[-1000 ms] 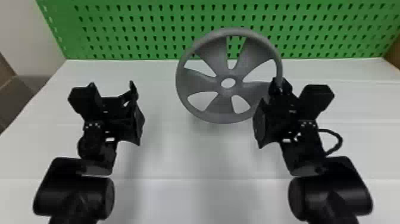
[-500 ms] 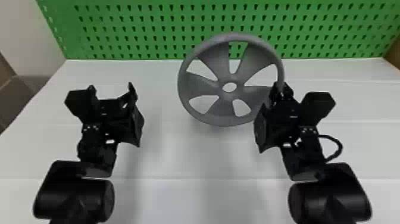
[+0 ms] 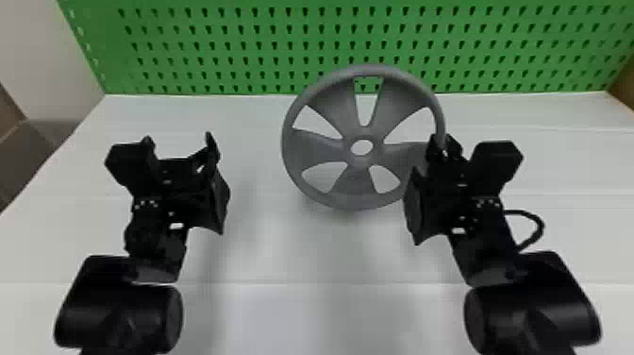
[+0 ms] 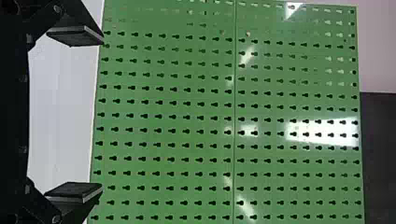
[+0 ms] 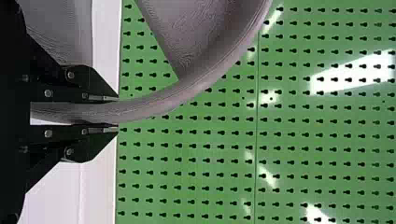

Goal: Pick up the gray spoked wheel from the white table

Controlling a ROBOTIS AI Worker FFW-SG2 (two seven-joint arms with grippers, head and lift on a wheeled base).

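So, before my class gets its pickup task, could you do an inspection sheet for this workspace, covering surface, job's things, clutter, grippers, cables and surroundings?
Surface: white table, faint lines across it
Job's things: gray spoked wheel, face tilted
Clutter: nothing seen
Left gripper: open, nothing between its fingers
Right gripper: shut on the wheel's rim
Cables: black loop beside the right arm
Surroundings: green pegboard behind the table
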